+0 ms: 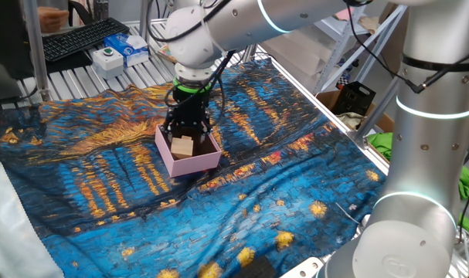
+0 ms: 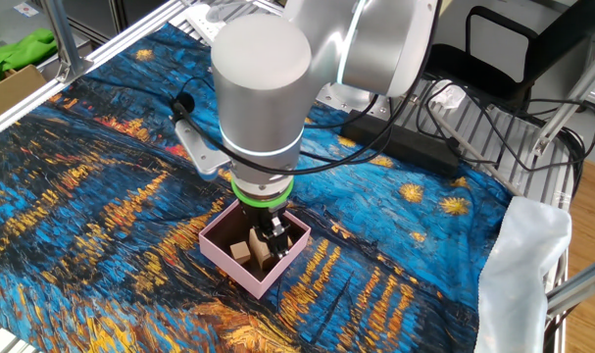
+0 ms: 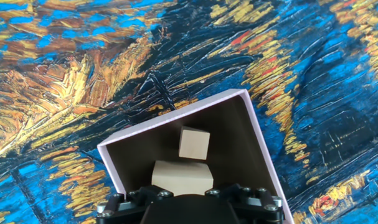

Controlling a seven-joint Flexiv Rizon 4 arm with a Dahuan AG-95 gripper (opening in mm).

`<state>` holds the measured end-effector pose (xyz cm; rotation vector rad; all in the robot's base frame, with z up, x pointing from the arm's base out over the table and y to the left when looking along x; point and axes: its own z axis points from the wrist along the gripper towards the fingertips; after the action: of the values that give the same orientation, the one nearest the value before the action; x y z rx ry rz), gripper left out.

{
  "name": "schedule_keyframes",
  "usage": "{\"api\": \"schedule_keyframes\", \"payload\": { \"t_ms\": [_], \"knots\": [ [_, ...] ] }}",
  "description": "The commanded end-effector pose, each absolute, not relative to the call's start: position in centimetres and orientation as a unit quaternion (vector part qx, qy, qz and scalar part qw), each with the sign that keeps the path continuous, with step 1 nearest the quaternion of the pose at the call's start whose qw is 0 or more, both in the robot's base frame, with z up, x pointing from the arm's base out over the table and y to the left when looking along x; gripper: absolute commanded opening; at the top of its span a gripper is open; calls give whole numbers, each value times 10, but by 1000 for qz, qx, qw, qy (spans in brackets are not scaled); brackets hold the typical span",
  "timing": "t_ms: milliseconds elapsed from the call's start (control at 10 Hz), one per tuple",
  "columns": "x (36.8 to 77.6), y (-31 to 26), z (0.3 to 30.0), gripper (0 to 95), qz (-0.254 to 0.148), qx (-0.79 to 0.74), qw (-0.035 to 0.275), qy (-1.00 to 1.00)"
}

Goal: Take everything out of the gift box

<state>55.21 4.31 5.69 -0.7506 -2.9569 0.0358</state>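
Blocks of pale wood, a big block [image 3: 182, 177] and a cube [image 3: 194, 144], sit in the box [image 1: 192, 162], looking light, rigid, best pinched across flat sides; gripper [image 2: 271, 237] hangs inside, its fingers spread apart.

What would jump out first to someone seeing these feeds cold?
The painted blue-and-gold cloth covering the table, and the big silver arm reaching straight down over its middle. Its tool is lowered into the pink gift box, where the larger block and the smaller cube lie on the dark floor.
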Motion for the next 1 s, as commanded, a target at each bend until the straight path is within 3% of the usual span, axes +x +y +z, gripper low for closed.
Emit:
{"api": "schedule_keyframes", "payload": {
  "t_ms": [100,200,300,1000],
  "knots": [
    [550,43,57,760,10,-252,44,-967],
    [550,43,56,760,9,-255,44,-966],
    [550,43,56,950,7,-259,43,-965],
    [552,45,48,950,1,-281,37,-959]
  ]
}}
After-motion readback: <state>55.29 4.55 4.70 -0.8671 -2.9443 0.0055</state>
